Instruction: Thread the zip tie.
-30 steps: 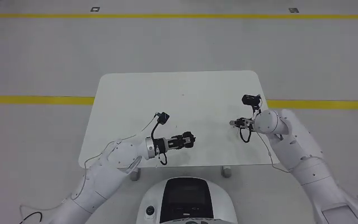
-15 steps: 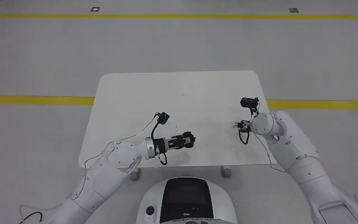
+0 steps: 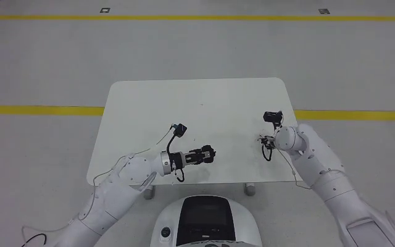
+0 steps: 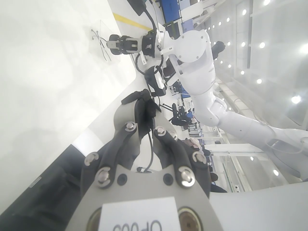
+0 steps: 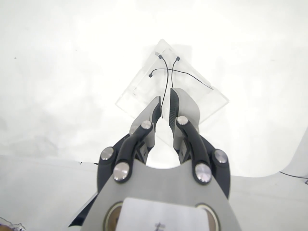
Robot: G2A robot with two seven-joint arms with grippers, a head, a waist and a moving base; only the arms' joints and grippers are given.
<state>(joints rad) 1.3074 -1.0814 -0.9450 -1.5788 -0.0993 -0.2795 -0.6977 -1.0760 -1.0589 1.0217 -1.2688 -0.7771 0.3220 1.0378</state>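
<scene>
The right arm is bent at the elbow, its forearm slanting in over the white table [image 3: 185,105] so that the right gripper [image 5: 165,108] points nearly straight down at the clear tray [image 5: 204,99]. In the left wrist view its fingertips are at the tray's edge. Its fingers [image 5: 173,104] stand a narrow gap apart, their ribbed pads facing each other and clamped on nothing.

Three black zip ties lie on the tray. The zip tie [image 5: 165,85] has its head near the tray's far corner. Its tail runs back across the tray and ends in the gap between the right gripper's fingers, close to one pad; whether it touches the pad cannot be told. A second zip tie [image 5: 173,73] lies just beside it, its tail reaching the tip of the other finger. A third zip tie [image 5: 190,75] lies across both, its tail pointing at a side edge of the tray.

The left arm is stretched forward over the table, the left gripper [image 4: 142,99] level and aimed toward the tray, well apart from it. Its fingers look pressed together; whether anything is between them cannot be told.
</scene>
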